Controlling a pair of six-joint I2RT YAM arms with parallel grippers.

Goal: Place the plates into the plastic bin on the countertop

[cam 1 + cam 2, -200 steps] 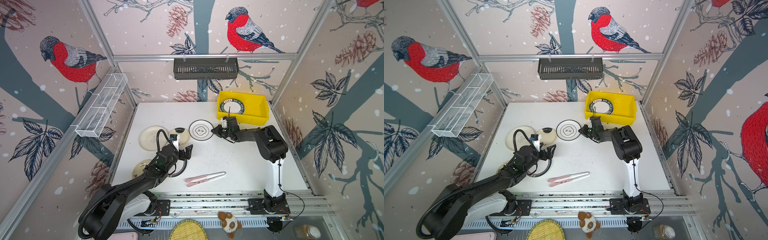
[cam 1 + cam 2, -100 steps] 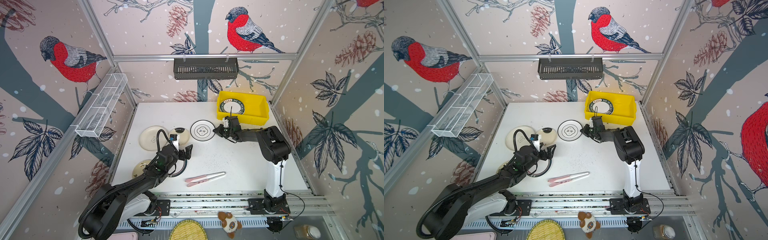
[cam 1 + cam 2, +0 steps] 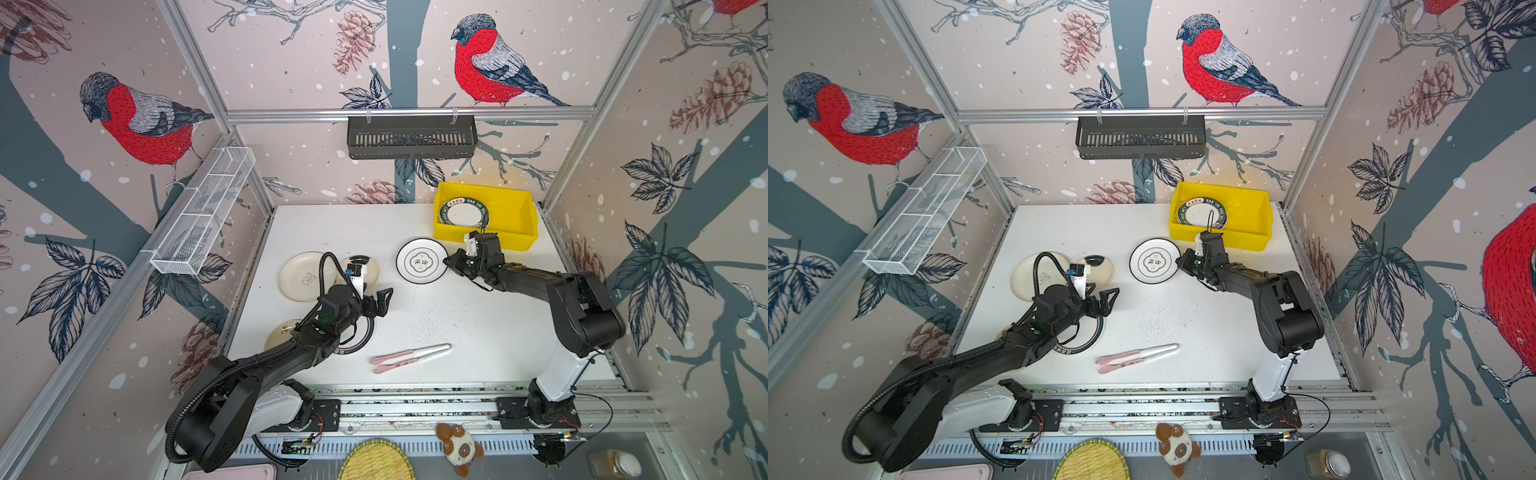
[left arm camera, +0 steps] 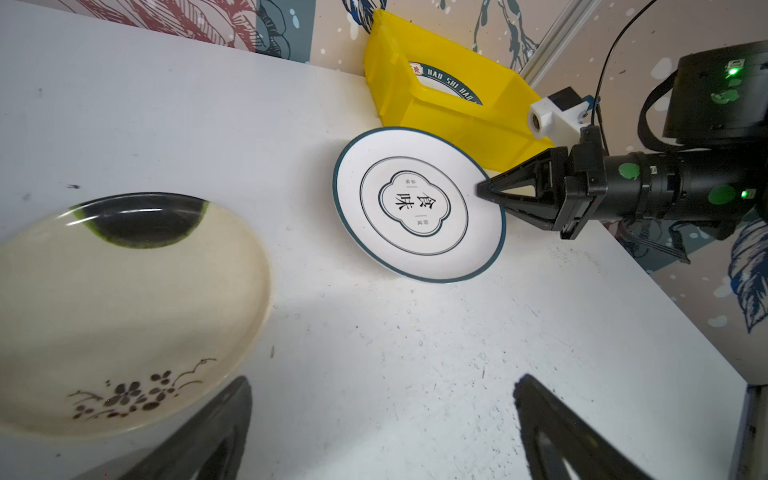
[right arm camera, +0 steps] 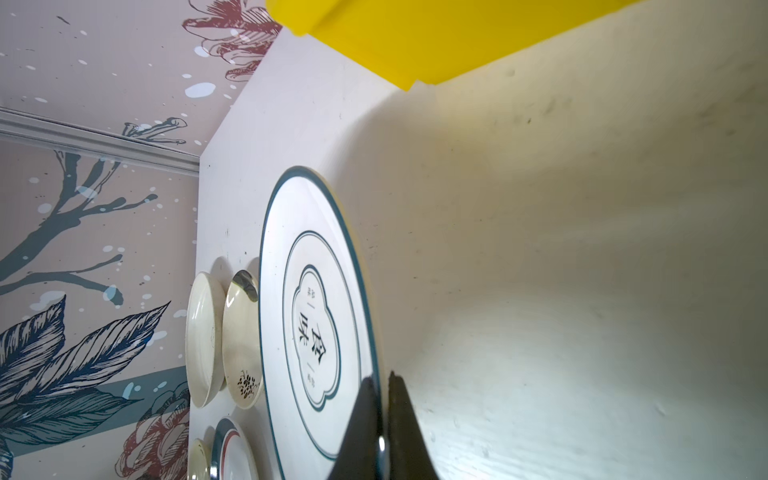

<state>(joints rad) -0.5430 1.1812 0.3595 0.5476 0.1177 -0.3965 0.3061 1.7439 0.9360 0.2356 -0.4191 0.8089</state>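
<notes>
While the left gripper hovers centre-left with jaws spread wide, the right gripper clamps the rim of the white plate, just below the bin

A black slotted metal basket hangs on the back rail. A white wire mesh shelf hangs left of it. Well in front of it lies a pair of slim pink-and-white tongs. Farther in front are a round woven yellow mat and a brown-and-white plush toy.
</notes>
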